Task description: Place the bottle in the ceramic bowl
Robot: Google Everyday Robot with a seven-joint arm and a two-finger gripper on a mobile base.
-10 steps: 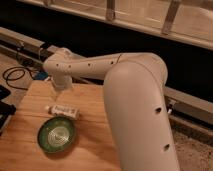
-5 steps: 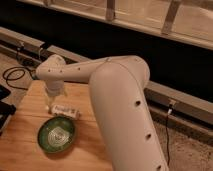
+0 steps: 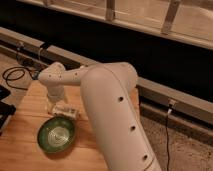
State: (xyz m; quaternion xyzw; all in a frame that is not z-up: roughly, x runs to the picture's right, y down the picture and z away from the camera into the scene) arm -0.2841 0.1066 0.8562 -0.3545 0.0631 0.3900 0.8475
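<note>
Where the wooden table [image 3: 20,152] fills the lower left of the frame, there is one bottle [image 3: 66,111] and one bowl [image 3: 48,138] on it, and one white robot arm [image 3: 110,100] reaches across from the lower right. The bottle is small, slim and white with a printed label. It lies on its side on the table, just above the bowl and close to its upper rim, but outside it. Its colour at the ends is too blurred to tell.

The bowl is round, shallow and green, with pale rings inside and a dark rim, and it is wider than the bottle is long. Nothing lies in it.

The single gripper [image 3: 53,104] hangs from the wrist at the left of the frame, low over the table, at the bottle's left end. It is partly open, but I cannot tell whether it touches the bottle.

One dark cable [image 3: 11,76] loops on the floor at the far left, above the table.
</note>
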